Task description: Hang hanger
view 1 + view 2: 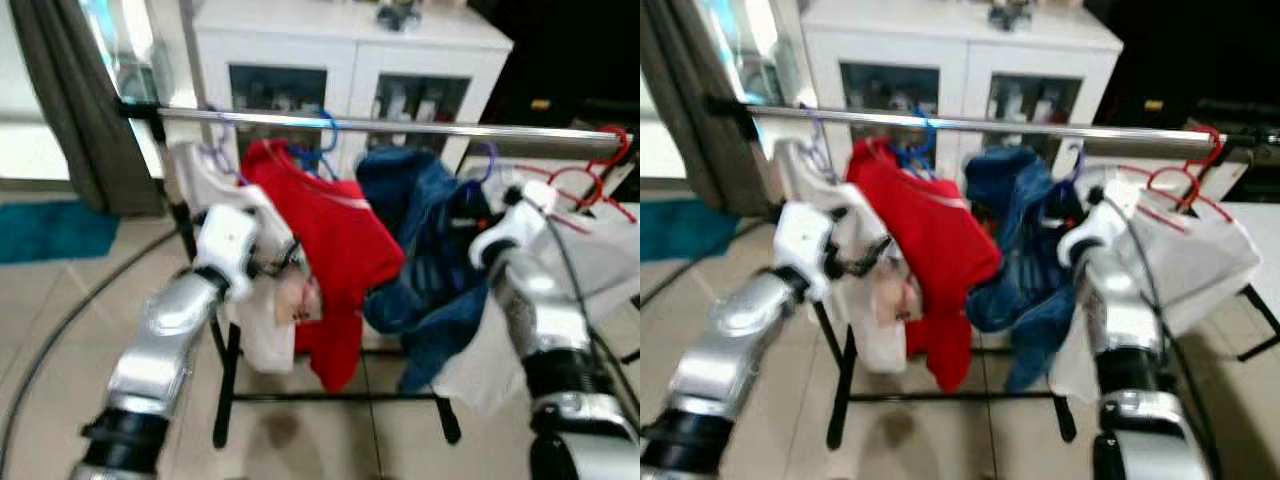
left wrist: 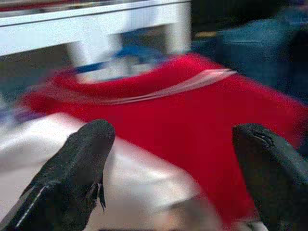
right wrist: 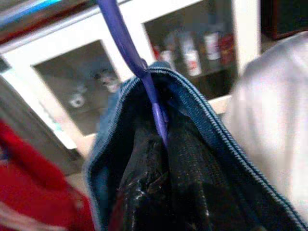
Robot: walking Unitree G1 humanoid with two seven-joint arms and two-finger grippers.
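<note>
Right wrist view: my right end effector (image 3: pixel 159 192) clamps the purple hanger (image 3: pixel 127 48) carrying a blue garment (image 3: pixel 216 130), not yet hooked on the rail (image 1: pixel 400 126); left end effector (image 2: pixel 178 173) gapes.

My right pincer (image 3: pixel 163 192) sits buried inside the blue garment (image 3: pixel 231 159), its fingertips hidden. The purple hanger (image 3: pixel 130 53) runs off the picture's top edge.

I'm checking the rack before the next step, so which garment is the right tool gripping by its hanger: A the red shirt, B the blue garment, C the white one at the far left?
B: the right tool is closed on the purple hanger inside the blue garment's collar.
</note>
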